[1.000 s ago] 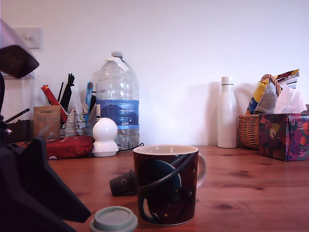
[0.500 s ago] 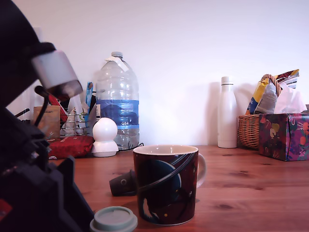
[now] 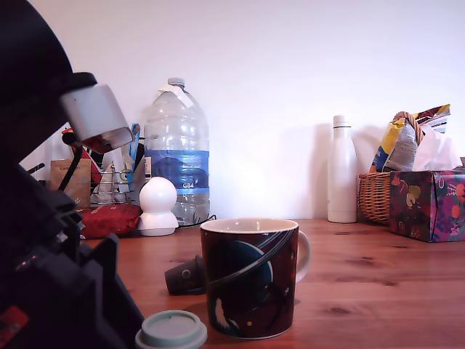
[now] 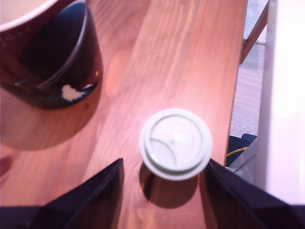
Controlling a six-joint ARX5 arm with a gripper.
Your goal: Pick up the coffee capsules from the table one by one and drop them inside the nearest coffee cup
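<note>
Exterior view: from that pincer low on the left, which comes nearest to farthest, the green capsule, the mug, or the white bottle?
1. Green capsule, right beside the pincer, front left.
2. Mug, just right of the capsule.
3. White bottle, far back by the wall, right of centre.

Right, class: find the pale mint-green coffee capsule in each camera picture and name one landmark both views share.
Exterior view: the mint-green capsule stands on the table at the bottom edge, to the exterior view's left of the planet mug.
Wrist view: the capsule is seen from above, between the open gripper's two dark fingers.
Shared landmark: the planet mug, beside the capsule in both views.
</note>
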